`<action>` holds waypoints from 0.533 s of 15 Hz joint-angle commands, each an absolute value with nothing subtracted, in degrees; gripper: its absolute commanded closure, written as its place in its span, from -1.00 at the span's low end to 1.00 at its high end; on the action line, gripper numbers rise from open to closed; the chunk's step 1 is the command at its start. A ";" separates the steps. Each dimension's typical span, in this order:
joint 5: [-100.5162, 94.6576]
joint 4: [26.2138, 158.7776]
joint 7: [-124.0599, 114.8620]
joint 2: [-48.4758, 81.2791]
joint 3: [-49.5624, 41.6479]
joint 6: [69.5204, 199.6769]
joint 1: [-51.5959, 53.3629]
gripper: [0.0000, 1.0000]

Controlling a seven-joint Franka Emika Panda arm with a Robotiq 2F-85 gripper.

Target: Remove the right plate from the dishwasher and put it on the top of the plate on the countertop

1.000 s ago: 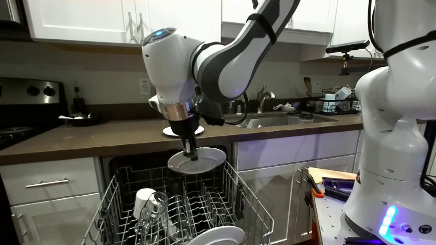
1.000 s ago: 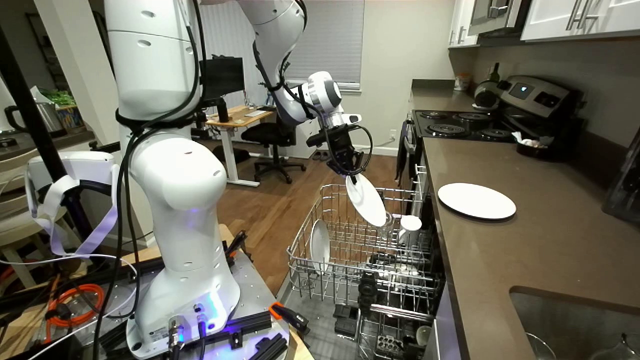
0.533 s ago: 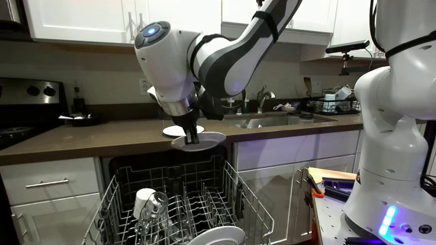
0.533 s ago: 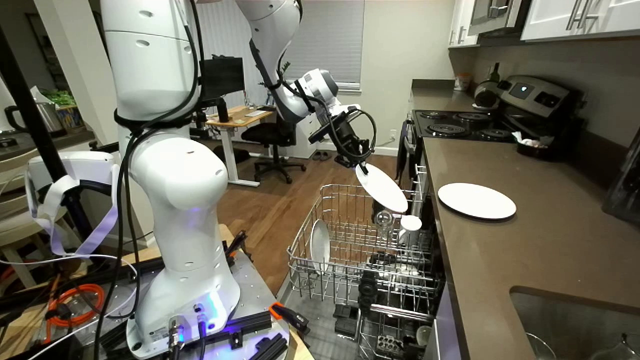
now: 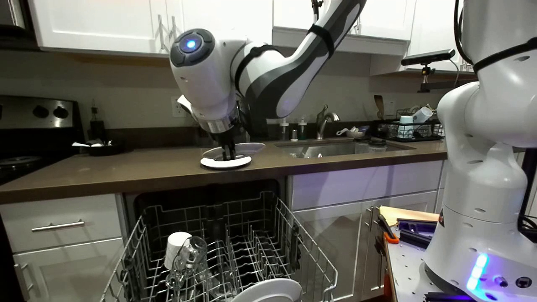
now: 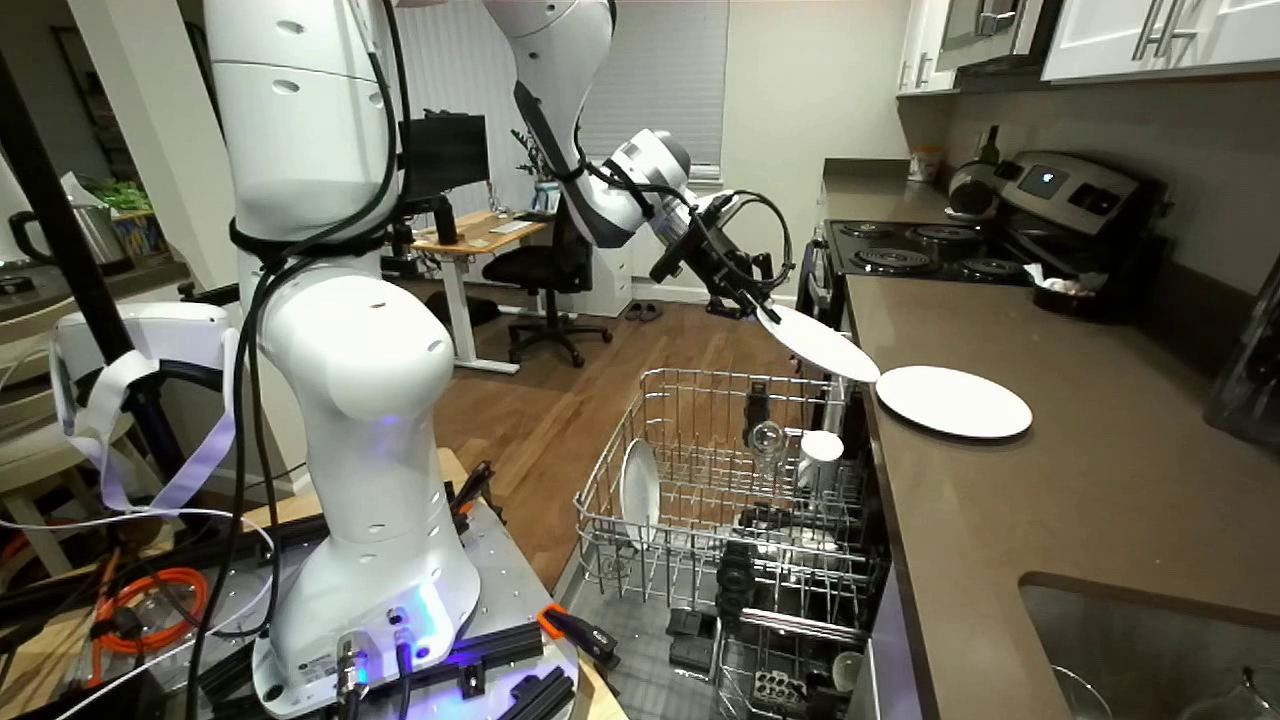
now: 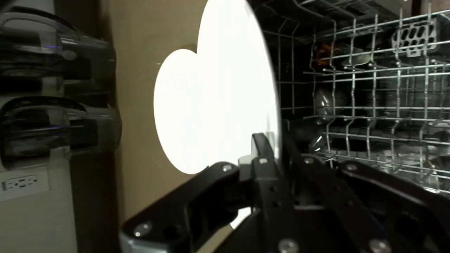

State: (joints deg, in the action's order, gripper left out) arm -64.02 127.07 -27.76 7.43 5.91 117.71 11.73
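White, round and thin-edged, the held plate [image 6: 815,343] is clamped at its rim by my black two-finger gripper [image 7: 275,144]; the wrist view shows a finger on each face. It slants in an exterior view: gripped edge high at the left, free edge low at the right, beside the left edge of the flat, round white counter plate [image 6: 955,402] on the smooth brown countertop [image 6: 1100,480]. Whether the two rims touch, I cannot tell. The silver wire dishwasher rack [image 6: 690,475] is lower, nearer and to the left, so I judge the removal finished and the stacking under way.

To do it well, I should lift slightly, so the free edge clears the counter plate instead of shoving it, then go right until the rims match all round and bring the free edge down before the gripped one. My lower finger is the likely snag: it could be caught between the plates, so that side should sit a little high until the end. Gripped by one edge, the held plate may swivel in a quick turn; slow suits it. I should part my fingers only once the counter plate bears the weight, then back out to the left.
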 commanded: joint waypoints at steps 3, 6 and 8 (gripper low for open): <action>-73.48 123.97 -30.21 9.61 4.28 117.60 8.67 0.84; -76.03 122.51 -31.39 11.79 3.25 118.24 7.10 0.84; -77.02 121.36 -32.34 13.41 2.54 118.63 6.14 0.84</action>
State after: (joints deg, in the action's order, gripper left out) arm -73.83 123.97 -30.20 11.04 3.01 118.08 7.63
